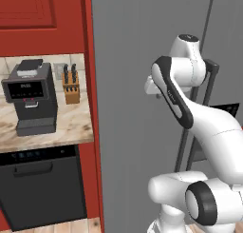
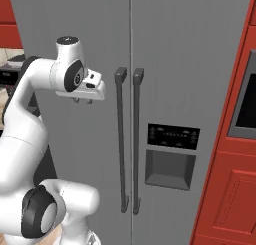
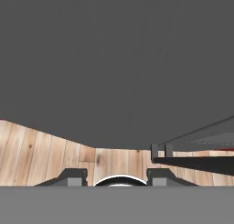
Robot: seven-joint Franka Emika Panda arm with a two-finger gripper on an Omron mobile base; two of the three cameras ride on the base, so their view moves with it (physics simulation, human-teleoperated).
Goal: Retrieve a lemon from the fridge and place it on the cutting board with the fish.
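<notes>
The fridge (image 2: 175,49) is a tall grey cabinet, and both of its doors are closed. Its two long bar handles (image 2: 120,139) run side by side down the middle. My gripper (image 2: 83,100) hangs in front of the left door, left of the handles and near their top, pointing down. In the hand view the gripper (image 3: 116,176) is open with nothing between its fingertips (image 3: 73,175), and the grey fridge door (image 3: 114,58) fills the space above the floor. The left base view shows the fridge (image 1: 137,37) behind my arm. The lemon, the cutting board and the fish are out of view.
Left of the fridge, a counter (image 1: 71,125) carries a black coffee machine (image 1: 31,96) and a knife block (image 1: 71,84), above a black dishwasher (image 1: 42,189). The right door has a dispenser panel (image 2: 171,164). Red cabinets (image 2: 225,189) stand to the right. The floor (image 3: 45,154) is wooden.
</notes>
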